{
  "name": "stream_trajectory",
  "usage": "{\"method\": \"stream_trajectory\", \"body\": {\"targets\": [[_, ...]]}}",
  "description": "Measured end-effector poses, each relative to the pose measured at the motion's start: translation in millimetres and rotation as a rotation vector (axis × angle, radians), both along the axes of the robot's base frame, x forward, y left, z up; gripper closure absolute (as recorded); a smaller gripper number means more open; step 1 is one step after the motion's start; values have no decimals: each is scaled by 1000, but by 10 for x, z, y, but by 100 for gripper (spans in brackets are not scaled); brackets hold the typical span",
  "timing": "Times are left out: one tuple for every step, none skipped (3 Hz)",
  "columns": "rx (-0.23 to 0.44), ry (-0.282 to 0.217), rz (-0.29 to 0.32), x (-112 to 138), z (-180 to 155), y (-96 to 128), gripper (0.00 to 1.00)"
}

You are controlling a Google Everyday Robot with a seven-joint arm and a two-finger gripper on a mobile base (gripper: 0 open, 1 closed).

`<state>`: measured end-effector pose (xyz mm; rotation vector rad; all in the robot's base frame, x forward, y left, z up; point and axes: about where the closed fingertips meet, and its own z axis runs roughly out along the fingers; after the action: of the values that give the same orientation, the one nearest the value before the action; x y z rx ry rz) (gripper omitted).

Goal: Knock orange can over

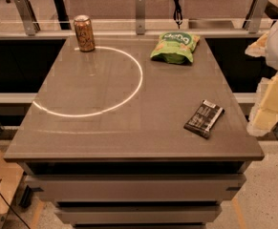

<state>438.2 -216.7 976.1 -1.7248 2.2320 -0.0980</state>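
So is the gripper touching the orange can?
Apart. Camera view: gripper off the table's right edge, orange can upright at its far left corner.

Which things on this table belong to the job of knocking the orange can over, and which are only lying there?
For the job:
orange can, upright, far left
hand, at the right edge of the view, well apart from the can

Just lying about:
green snack bag
black wrapper

Orange can (pixel 84 33) shiny metal; tabletop (pixel 129 132) glossy; hand (pixel 271 101), right edge, matt plastic.
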Motion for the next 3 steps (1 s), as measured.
{"method": "stream_trajectory", "body": {"targets": [[7, -5, 1, 14, 14, 4, 0], [84, -28, 66, 144, 25, 124, 0], [253, -77, 173, 408, 22, 409, 0]]}}
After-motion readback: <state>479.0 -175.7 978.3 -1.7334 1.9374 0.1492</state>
